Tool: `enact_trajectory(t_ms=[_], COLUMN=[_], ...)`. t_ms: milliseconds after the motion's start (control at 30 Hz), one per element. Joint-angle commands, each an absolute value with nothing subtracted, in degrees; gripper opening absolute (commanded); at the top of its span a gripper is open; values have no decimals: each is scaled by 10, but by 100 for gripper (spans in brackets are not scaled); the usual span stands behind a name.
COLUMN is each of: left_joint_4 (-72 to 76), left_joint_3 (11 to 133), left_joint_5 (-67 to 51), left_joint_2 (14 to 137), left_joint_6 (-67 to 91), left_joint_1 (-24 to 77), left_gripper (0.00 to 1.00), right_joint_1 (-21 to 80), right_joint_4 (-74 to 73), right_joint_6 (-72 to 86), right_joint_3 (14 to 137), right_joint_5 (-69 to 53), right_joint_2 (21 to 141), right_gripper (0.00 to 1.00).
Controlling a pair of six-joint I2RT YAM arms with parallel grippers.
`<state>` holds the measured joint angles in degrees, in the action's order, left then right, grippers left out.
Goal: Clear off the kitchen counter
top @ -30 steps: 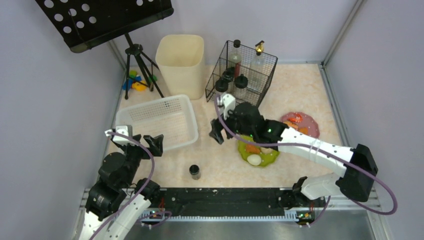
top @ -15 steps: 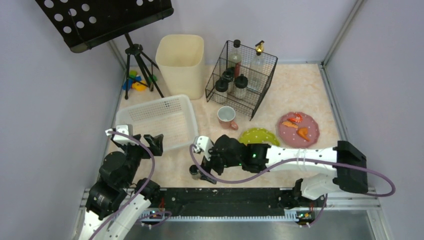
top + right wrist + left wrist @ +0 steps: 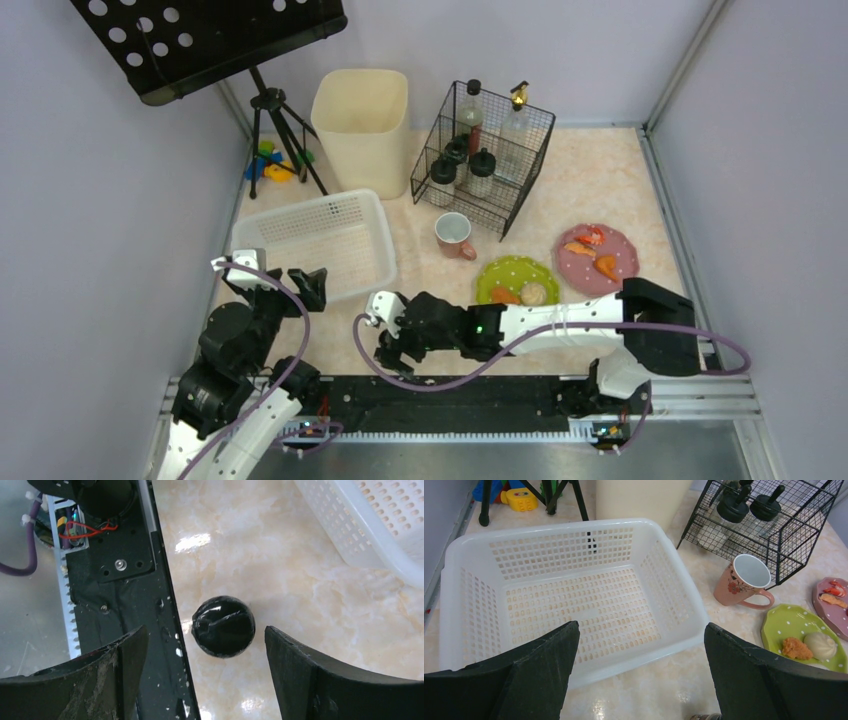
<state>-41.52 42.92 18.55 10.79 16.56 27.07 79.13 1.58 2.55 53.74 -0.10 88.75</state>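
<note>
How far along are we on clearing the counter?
Barely started: the white basket is empty. In hand: the right gripper hangs open over the black-capped jar by the rail. Left on the kitchen counter: that jar, the mug, the green plate and pink plate. The left gripper is open above the basket.

Basket [image 3: 315, 245] on the kitchen counter's [image 3: 600, 180] left, mug [image 3: 455, 235] right of it, wire rack [image 3: 528, 160] and bin [image 3: 362, 125] behind
</note>
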Motion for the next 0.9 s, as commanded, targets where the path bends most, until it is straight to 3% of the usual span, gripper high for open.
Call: enact_trajectory(t_ms=[0, 267, 433, 667, 867], left_joint_4=[-391, -391, -392, -392, -392], left_joint_3=[427, 427, 427, 427, 427], left_joint_5=[188, 188, 189, 190, 190], left_joint_2=[116, 113, 111, 110, 110], left_joint_6=[162, 162, 163, 163, 163], left_joint_1=[272, 272, 272, 272, 272], left_gripper=[99, 99, 99, 99, 99], right_joint_1=[803, 805, 806, 807, 809], right_joint_4=[78, 72, 72, 71, 67], right_joint_6=[25, 24, 24, 29, 39], right_joint_3=[561, 570, 569, 563, 546], right_joint_5=[29, 51, 56, 75, 86], right_joint_2=[911, 938, 942, 931, 870], right_gripper=[84, 70, 50, 32, 26])
